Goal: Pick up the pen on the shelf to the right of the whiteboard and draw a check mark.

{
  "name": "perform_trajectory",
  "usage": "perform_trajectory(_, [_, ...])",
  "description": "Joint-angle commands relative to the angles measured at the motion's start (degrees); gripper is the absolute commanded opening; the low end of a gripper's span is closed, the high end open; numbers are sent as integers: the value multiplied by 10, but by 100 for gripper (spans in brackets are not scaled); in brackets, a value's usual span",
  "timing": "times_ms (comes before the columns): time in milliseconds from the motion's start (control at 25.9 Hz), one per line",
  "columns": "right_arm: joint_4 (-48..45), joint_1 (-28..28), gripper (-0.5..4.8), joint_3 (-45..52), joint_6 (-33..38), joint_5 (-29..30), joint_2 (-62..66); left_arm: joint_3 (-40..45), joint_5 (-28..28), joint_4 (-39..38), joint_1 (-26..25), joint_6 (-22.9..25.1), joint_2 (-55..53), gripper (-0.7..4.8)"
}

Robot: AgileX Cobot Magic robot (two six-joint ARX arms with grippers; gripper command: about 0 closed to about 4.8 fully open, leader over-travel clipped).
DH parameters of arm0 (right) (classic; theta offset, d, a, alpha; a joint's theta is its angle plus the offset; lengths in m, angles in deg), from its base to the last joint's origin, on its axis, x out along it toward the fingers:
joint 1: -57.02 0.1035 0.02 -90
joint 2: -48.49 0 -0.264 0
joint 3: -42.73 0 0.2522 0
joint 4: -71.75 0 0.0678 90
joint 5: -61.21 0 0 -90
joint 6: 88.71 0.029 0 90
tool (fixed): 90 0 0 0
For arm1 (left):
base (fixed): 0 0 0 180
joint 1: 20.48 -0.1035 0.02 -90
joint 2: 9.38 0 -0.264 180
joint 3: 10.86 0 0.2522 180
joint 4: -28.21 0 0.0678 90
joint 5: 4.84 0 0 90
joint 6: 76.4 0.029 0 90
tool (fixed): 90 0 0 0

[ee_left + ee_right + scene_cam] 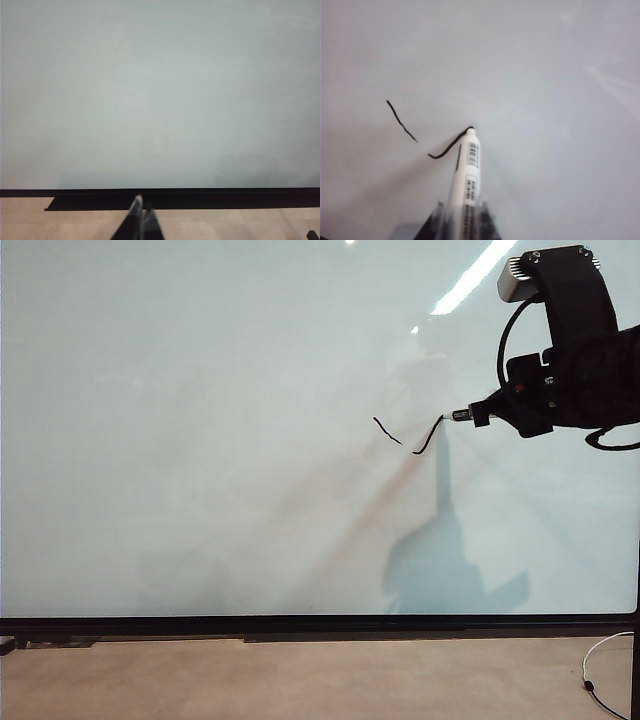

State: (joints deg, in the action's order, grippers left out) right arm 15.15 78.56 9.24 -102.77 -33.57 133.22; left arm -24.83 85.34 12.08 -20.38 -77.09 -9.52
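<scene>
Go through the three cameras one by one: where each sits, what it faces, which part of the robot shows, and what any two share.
Exterior view: off the arms, facing the whiteboard; the right gripper comes in from the right, holding the pen against the check mark.
Left wrist view: low, facing blank board; only the left gripper shows, fingertips together.
Right wrist view: on the right arm, looking along the pen at the board; the gripper fingers clamp the barrel.
Shared: exterior and right wrist views both show the pen tip at the mark's unfinished right stroke.

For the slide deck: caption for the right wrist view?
Right hand holds the pen, tip on the whiteboard, midway through the check mark.
</scene>
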Motion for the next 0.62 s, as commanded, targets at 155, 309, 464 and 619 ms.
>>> perform_trajectory(155, [-14,-4,-5,-4,-12,-23,-21,-2,0,7,0,2,0,-4])
perform_trajectory(309, [-12,-9,-5,-4,-12,-26,-27,-2,0,7,0,2,0,-4])
perform_trajectory(464, [-4,-11,-5,-4,-14,-28,-38,-2,0,7,0,2,0,-5])
perform_trajectory(619, [3,-12,-5,-4,-25,-31,-53,-2,0,7,0,2,0,-5])
